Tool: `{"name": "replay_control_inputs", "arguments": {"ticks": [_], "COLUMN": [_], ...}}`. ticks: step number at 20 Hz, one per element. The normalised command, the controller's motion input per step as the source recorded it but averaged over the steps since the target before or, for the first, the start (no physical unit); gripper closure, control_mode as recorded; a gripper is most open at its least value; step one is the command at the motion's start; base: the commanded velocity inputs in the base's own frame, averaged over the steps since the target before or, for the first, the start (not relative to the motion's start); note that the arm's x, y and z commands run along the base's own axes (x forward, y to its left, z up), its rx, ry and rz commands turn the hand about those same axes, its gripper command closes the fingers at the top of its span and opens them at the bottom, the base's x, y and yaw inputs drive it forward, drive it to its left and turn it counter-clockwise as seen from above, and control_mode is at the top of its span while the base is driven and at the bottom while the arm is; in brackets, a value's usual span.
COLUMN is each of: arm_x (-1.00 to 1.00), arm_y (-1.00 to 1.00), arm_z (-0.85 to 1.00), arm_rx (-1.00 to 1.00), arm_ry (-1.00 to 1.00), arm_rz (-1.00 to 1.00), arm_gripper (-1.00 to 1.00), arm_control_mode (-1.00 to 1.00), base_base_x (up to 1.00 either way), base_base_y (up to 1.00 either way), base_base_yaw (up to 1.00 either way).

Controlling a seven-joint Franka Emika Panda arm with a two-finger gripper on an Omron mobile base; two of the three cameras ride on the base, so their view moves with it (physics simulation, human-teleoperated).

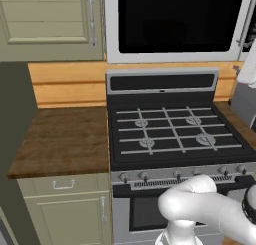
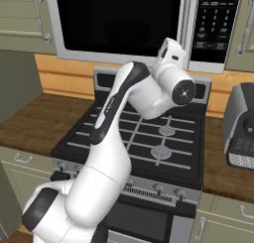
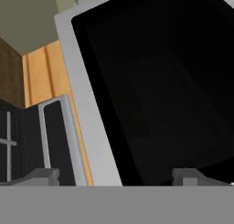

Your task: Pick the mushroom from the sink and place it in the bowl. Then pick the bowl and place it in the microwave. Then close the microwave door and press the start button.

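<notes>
The microwave (image 2: pixel 74 51) hangs above the stove with its door (image 1: pixel 177 21) shut flat against the front. Through the black window only a faint rounded shape shows, and I cannot tell what it is. To the right of the door sits the microwave's dark button panel (image 2: pixel 216 24). My gripper (image 3: pixel 118 176) is raised close in front of the door (image 3: pixel 155 90), near its lower edge. Its fingertips (image 3: pixel 43 175) stand wide apart and open, with nothing between them. The hand (image 2: pixel 170 51) sits just left of the button panel. The mushroom, the bowl and the sink are out of view.
A black gas range (image 1: pixel 175 131) with grey grates stands right below the microwave. A wooden counter (image 1: pixel 62 139) lies to its left. A grey appliance (image 2: pixel 240 128) stands on the counter to the right. Beige cabinets (image 1: pixel 50 19) flank the microwave.
</notes>
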Motion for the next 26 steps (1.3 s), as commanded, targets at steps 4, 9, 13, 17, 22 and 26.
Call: {"name": "replay_control_inputs", "arguments": {"ticks": [4,9,13,17,22,26], "arm_x": [0.04,0.27,0.29,0.30,0.33,0.34], "arm_y": [-0.78,-0.46,-0.21,-0.14,-0.14,-0.21], "arm_z": [0.00,0.00,0.00,0.00,-0.02,-0.03], "arm_rx": [0.00,0.00,0.00,0.00,0.00,0.00], "arm_ry": [0.05,0.01,0.00,0.00,0.00,0.00], "arm_rz": [0.00,0.00,0.00,0.00,0.00,0.00], "arm_gripper": [-1.00,-1.00,-1.00,-1.00,-1.00,-1.00], "arm_control_mode": [-1.00,-1.00,-1.00,-1.00,-1.00,-1.00], "base_base_x": [0.00,0.00,0.00,0.00,0.00,0.00], "base_base_y": [0.00,0.00,0.00,0.00,0.00,0.00], "base_base_yaw": [0.00,0.00,0.00,0.00,0.00,0.00]}}
